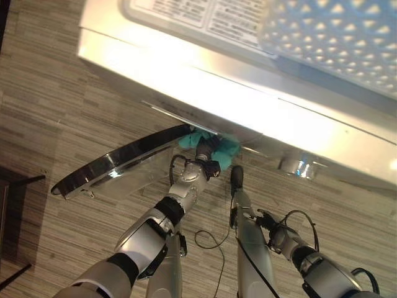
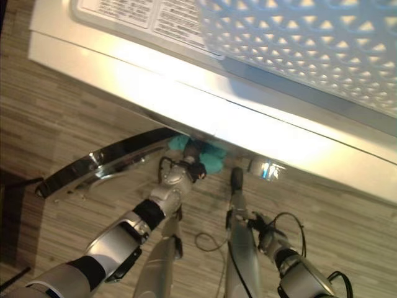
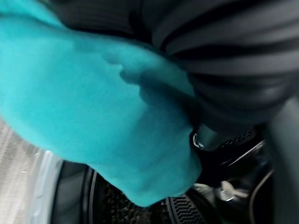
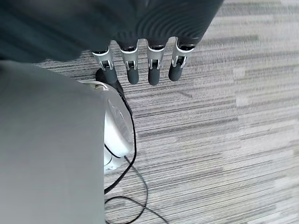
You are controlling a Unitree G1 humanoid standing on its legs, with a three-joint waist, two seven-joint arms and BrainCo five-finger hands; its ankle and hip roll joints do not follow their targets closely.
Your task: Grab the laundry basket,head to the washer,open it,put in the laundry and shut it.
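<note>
Soft teal cloth (image 1: 226, 148), glossy metal washer (image 1: 248, 105), perforated plastic basket (image 1: 335, 37).

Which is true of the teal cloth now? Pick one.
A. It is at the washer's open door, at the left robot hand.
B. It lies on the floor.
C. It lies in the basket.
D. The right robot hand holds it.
A: the cloth sits at the washer opening beside the swung-out door, at the left robot hand.

The basket (image 1: 335, 37) sits on the washer (image 1: 205, 93), its door (image 1: 118, 164) swung left, cloth (image 1: 217, 146) at the opening.
</note>
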